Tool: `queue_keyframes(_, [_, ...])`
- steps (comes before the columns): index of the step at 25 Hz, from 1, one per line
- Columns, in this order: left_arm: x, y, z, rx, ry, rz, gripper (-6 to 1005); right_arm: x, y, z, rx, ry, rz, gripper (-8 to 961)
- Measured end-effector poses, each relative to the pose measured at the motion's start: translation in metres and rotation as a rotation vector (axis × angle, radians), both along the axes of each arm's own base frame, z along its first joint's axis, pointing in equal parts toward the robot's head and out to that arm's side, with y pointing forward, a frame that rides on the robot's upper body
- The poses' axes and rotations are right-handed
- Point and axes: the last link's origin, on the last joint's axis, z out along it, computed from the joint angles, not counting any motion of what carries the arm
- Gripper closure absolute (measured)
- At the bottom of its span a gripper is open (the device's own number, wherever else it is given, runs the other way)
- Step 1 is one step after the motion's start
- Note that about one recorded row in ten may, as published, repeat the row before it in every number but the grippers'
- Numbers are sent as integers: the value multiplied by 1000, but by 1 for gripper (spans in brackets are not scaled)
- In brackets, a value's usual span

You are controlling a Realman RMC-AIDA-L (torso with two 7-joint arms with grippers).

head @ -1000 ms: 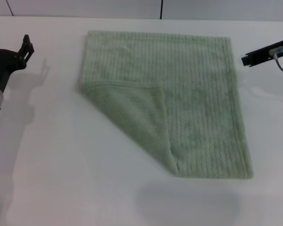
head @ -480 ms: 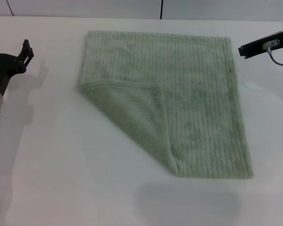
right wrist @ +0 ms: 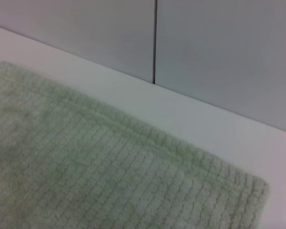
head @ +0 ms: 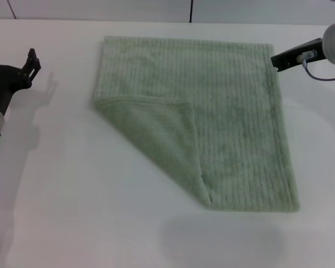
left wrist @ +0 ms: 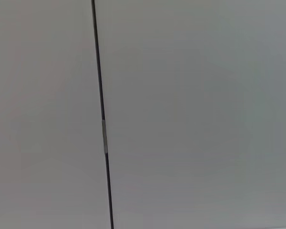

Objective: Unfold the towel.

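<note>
- The right end effector (head: 278, 59) hovered at the far right corner of the towel (head: 234, 123), its dark tip just above the towel's hemmed edge; whether its fingers were spread or closed could not be told.
- Just beneath and beside that tip, the towel's far right corner lay flat on the white table (head: 72, 195), with the far hem running away from the end effector toward the robot's left.
- In the right wrist view, the towel (right wrist: 95, 176) filled the lower part of the picture, its ribbed terry pile and hemmed border plain to see, with a strip of table (right wrist: 190, 119) between it and a grey wall panel (right wrist: 219, 52) behind.
- Farther from the right end effector, the towel's near left corner was folded over onto the rest of the cloth, forming a triangular flap (head: 156, 134).
- The left end effector (head: 11, 60) sat well clear of the towel, off its left edge, above the table, with its fingers spread apart.
- The left wrist view showed only a grey panel (left wrist: 195, 114) with a dark vertical seam (left wrist: 101, 114).
</note>
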Motion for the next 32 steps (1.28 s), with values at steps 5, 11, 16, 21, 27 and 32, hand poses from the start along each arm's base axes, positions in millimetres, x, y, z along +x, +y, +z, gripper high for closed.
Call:
queue_keyframes(5, [0, 0, 0, 0, -8, 0, 151, 2, 0, -6, -17, 2, -18, 953])
queue_keyframes(11, [0, 0, -1, -2, -12, -1, 151, 5, -3, -18, -60, 12, -48, 953])
queue_keyframes(16, [1, -1, -2, -10, -8, -7, 151, 7, -5, -24, -90, 10, -66, 953])
queue_keyframes(21, [20, -4, -15, -67, -18, -100, 152, 11, -7, -28, -104, 9, -84, 953])
queue_keyframes(27, [56, -3, -23, -126, -42, -212, 152, 14, -8, -29, -106, 14, -96, 953])
queue_keyframes(32, [87, 24, -18, -297, 55, -171, 152, 13, -9, -29, -109, 15, -96, 953])
